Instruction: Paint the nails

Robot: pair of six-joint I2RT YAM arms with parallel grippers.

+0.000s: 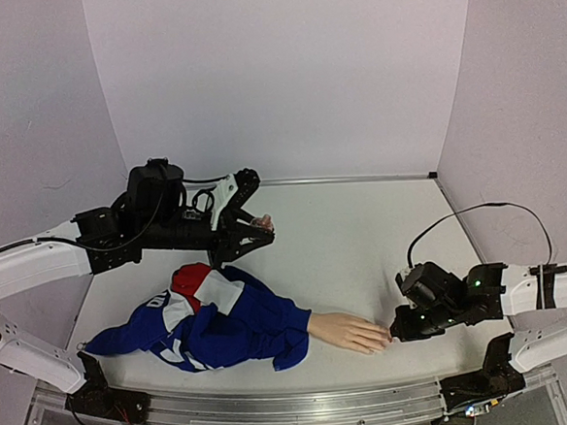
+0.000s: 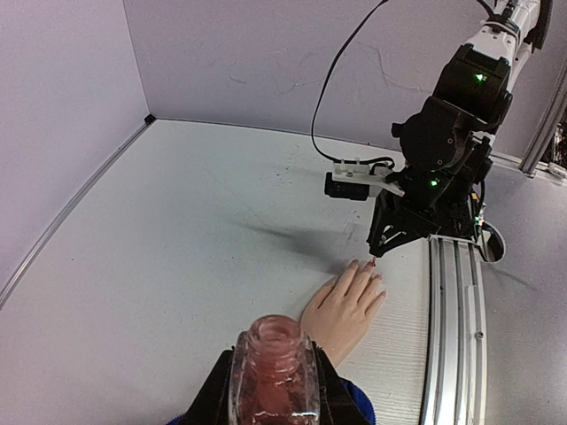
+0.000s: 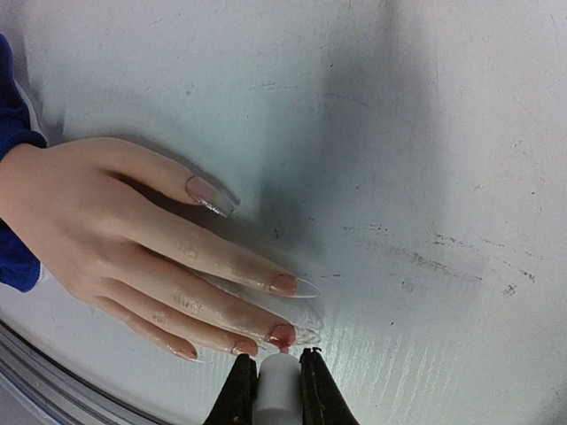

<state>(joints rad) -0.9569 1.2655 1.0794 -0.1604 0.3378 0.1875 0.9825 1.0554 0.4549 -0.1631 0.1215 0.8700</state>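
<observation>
A beige mannequin hand (image 1: pixel 348 330) with a blue-sleeved arm (image 1: pixel 235 321) lies palm down near the table's front. It also shows in the right wrist view (image 3: pixel 133 248) and the left wrist view (image 2: pixel 347 303). Its nails (image 3: pixel 285 284) are long and clear with reddish bases. My right gripper (image 3: pixel 278 381) (image 1: pixel 402 329) is shut on a white brush cap (image 3: pixel 279 382). The brush tip touches the middle finger's nail (image 3: pixel 283 336). My left gripper (image 1: pixel 250 224) is shut on an open pinkish polish bottle (image 2: pixel 273 372) and holds it above the table, behind the sleeve.
A metal rail (image 1: pixel 278 405) runs along the table's front edge, also seen in the left wrist view (image 2: pixel 452 328). Pale walls close the back and sides. A black cable (image 1: pixel 459 218) loops over the table behind the right arm.
</observation>
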